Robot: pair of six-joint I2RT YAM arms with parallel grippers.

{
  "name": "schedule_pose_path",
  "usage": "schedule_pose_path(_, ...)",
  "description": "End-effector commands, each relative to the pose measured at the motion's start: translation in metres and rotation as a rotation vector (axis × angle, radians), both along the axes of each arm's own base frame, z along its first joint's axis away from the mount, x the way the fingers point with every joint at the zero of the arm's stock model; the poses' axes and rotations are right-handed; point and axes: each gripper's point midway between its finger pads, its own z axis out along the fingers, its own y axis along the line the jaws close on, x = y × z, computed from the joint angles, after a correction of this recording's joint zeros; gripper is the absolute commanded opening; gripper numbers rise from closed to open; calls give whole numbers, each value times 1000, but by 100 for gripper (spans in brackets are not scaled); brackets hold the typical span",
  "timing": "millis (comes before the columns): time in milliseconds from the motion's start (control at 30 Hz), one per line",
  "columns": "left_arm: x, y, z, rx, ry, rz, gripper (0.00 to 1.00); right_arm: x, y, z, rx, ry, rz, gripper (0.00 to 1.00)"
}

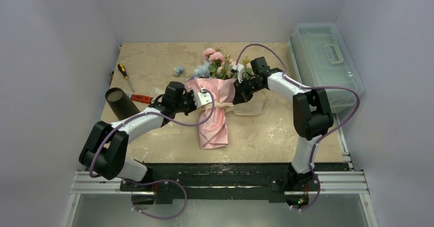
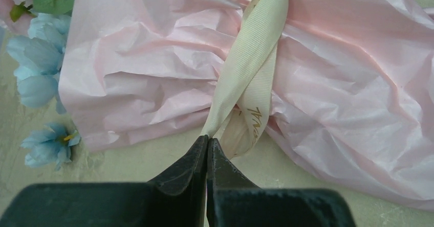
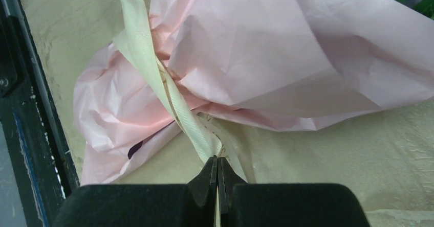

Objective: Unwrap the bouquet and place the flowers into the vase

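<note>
We see the bouquet (image 1: 214,115) lying mid-table, its long axis running from the flowers (image 1: 215,58) at the far side to the paper tail pointing toward the near edge. The cream ribbon (image 2: 256,68) crosses that axis at the waist, and we hold it from both sides. The left gripper (image 2: 207,146) is pinched together on one ribbon tail and the right gripper (image 3: 217,166) on another. We judge the coming pull to run sideways, each arm drawing away from the wrap. Leftward a red-handled tool lies before the vase (image 1: 118,103), and rightward the clear box (image 1: 327,63) sits well apart.
</note>
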Motion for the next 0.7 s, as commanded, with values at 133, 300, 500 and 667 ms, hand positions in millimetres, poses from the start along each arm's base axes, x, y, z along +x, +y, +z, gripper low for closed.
schedule_pose_path(133,-21,-34,32,-61,-77,-170,42,-6,2,34,36,-79,76,38)
schedule_pose_path(300,-22,-56,46,-67,-132,-248,45,2,11,46,82,-70,52,47)
schedule_pose_path(500,-18,-75,41,-37,-162,-324,40,10,31,54,121,-76,40,48)
schedule_pose_path(667,-12,-89,38,-28,-171,-365,38,17,47,51,130,-66,39,45)
